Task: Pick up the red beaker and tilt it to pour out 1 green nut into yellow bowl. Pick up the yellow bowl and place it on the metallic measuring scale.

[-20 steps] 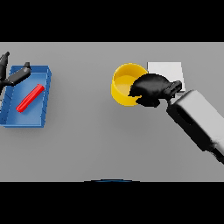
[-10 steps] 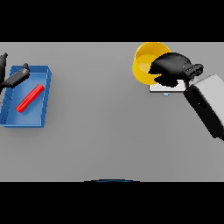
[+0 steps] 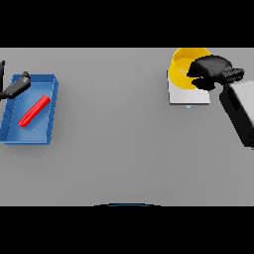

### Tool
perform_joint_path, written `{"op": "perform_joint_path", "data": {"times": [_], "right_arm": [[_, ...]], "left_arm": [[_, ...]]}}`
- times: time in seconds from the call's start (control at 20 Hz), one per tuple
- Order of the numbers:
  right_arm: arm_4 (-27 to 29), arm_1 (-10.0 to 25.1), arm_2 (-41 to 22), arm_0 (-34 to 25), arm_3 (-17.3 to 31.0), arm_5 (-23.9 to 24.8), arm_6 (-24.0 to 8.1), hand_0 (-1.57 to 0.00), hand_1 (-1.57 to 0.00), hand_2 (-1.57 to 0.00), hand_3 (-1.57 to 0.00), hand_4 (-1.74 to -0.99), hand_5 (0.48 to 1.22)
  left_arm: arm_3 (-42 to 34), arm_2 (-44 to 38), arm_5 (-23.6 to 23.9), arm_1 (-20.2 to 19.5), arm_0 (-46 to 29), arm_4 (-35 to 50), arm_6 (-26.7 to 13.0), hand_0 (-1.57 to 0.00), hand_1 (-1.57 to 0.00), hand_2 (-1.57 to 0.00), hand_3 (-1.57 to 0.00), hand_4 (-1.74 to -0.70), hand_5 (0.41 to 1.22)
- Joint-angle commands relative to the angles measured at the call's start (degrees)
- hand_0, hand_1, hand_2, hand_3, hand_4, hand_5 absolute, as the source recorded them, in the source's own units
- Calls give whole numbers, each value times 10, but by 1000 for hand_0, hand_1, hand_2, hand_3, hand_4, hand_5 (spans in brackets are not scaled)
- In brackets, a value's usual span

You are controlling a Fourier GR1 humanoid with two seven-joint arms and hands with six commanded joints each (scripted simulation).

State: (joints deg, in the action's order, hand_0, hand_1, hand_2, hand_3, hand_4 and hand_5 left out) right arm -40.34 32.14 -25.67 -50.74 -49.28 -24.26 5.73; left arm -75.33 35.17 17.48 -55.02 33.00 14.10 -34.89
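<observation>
Presently the right hand (image 3: pixel 211 72), fingers curled over the rim of the round yellow bowl (image 3: pixel 182 69), holds it above the flat metallic measuring scale (image 3: pixel 184 94), which lies toward 7 o'clock.

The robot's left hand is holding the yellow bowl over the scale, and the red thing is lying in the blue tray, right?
Not quite. In the head view it is the right hand that holds the yellow bowl over the scale. The left hand is by the blue tray, where the red thing does lie.
</observation>
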Motion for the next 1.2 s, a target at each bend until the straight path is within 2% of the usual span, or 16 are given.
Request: {"op": "perform_joint_path", "data": {"times": [0.0, 0.1, 0.3, 0.35, 0.5, 0.6, 0.65, 0.7, 0.75, 0.8, 0.85, 0.95, 1.05, 1.15], "right_arm": [[-1, 1, -3, 4, 12, 8, 16, -1571, -1571, -1571, -1254, -1722, 1221], [-5, -4, -4, 0, 49, 28, 27, -1571, -1566, -1571, -1360, -1724, 1221], [-12, -28, -10, -17, 111, 62, 36, -1571, -1547, -1571, -1460, -1726, 1221], [-12, -32, -11, -17, 124, 68, 37, -1571, -1518, -1563, -1482, -1727, 1221], [-10, -39, -12, -22, 151, 79, 32, -1571, -1475, -1567, -1510, -1727, 1221], [-9, -46, -16, -28, 169, 83, 45, -1548, -1420, -1568, -1481, -1721, 1221], [-8, -49, -16, -32, 180, 85, 53, -1527, -1401, -1569, -1320, -1725, 1221], [-3, -52, -13, -39, 184, 75, 43, -1536, -1411, -1569, -1165, -1728, 1221], [2, -51, -9, -40, 188, 71, 48, -1543, -1443, -1496, -1022, -1659, 1221], [3, -49, -7, -43, 197, 68, 43, -1525, -1350, -1348, -907, -1596, 1134], [6, -46, -6, -42, 194, 62, 41, -1219, -1083, -1132, -824, -1548, 1053], [7, -42, -6, -40, 198, 57, 54, -780, -692, -810, -711, -1470, 928], [5, -47, -9, -43, 203, 53, 53, -499, -443, -597, -635, -1425, 851], [1, -52, -12, -45, 212, 57, 60, -319, -283, -449, -572, -1397, 799]], "left_arm": [[8, -1, -3, 2, 1, 0, 8, 1, 1, 1, 1, -818, 759], [4, 2, -3, 3, 2, -2, 4, 1, 1, 1, 1, -814, 757], [9, 7, -3, 4, 5, -1, 0, 1, 1, 1, 1, -796, 737], [8, 5, -1, 3, 2, 0, 9, 1, 1, 1, 1, -796, 733], [-4, 6, 2, 2, 1, 0, 5, 1, 1, 1, 1, -805, 728], [5, 1, -3, 0, 5, 4, 5, 1, 1, 1, 1, -806, 734], [11, 4, -5, 3, 5, 2, 9, 1, 1, 1, 1, -809, 734], [12, 3, -9, 2, 5, 3, 9, 1, 1, 1, 1, -811, 740], [15, 3, -11, 6, 8, 5, 12, 1, 1, 1, 1, -813, 745], [11, 3, -12, 3, 5, 6, 11, 1, 1, 1, 1, -812, 745], [16, 5, -11, 6, 6, 4, 6, 1, 1, 1, 1, -812, 744], [15, 7, -9, 11, 8, 2, 4, 1, 1, 1, 1, -812, 745], [23, 10, -5, 15, 12, -6, 4, 1, 1, 1, 1, -805, 740], [33, 11, -8, 24, 18, -6, 10, 1, 1, 1, 1, -809, 739]]}}
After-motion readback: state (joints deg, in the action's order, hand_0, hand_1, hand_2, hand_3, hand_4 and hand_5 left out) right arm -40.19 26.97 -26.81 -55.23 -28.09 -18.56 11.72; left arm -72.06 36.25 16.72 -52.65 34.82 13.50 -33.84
